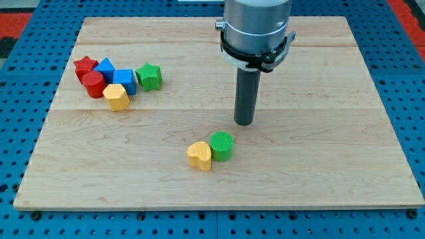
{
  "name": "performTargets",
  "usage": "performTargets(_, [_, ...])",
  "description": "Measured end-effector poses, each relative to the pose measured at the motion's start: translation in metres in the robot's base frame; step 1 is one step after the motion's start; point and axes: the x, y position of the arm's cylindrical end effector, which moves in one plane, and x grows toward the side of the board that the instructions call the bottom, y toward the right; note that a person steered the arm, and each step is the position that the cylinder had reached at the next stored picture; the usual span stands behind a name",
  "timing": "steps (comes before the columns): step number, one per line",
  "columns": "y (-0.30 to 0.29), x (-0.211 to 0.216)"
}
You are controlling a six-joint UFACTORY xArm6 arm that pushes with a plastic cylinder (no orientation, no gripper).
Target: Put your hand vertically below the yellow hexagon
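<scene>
The yellow hexagon (117,97) lies at the view's left, at the lower edge of a cluster of blocks. My tip (244,123) rests on the wooden board (332,133) near the middle, far to the right of the yellow hexagon and slightly lower. It stands just above and to the right of a green cylinder (222,146) without touching it. A yellow heart (199,155) touches the green cylinder on its left.
Around the yellow hexagon lie a red cylinder (93,84), a red star (85,65), a blue triangular block (104,67), a blue cube (124,79) and a green star (149,76). The board sits on a blue pegboard (26,73).
</scene>
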Motion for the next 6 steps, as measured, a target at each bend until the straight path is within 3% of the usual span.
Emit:
performTargets(2, [0.0, -0.029])
performTargets(3, [-0.002, -0.012])
performTargets(4, [-0.063, 0.007])
performTargets(5, [-0.074, 0.037])
performTargets(6, [-0.156, 0.011])
